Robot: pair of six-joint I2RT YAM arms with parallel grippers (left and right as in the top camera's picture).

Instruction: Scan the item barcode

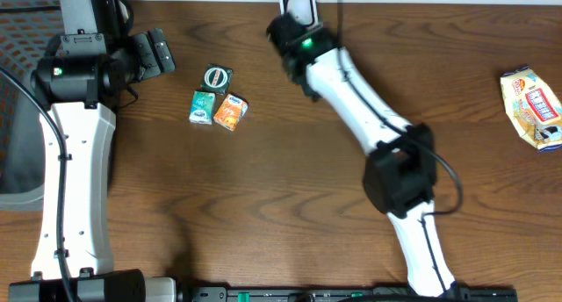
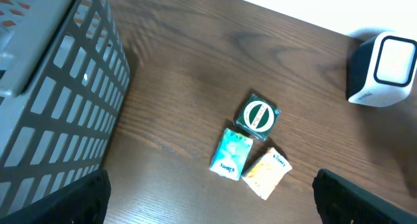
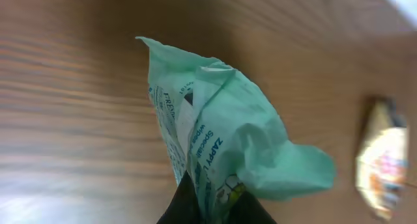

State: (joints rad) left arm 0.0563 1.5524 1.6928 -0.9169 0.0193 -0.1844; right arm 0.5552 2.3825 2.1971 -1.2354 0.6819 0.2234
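Note:
My right gripper [image 3: 215, 208] is shut on a crumpled light-green wipes packet [image 3: 221, 120], pinching its lower edge so it stands up over the wooden table. In the overhead view the right gripper [image 1: 285, 28] is at the back of the table, right beside the white scanner [image 1: 300, 5]; the packet is hidden under the wrist there. The left wrist view shows the scanner [image 2: 384, 71] at far right. My left gripper [image 1: 158, 52] is open and holds nothing, its jaws wide apart [image 2: 208, 198] just short of three small packs.
A dark pack with a round green label [image 1: 217, 78], a teal tissue pack [image 1: 203, 107] and an orange pack [image 1: 230, 111] lie together left of centre. A yellow snack bag [image 1: 533, 106] lies at far right. A grey mesh basket [image 2: 58, 87] stands at the left.

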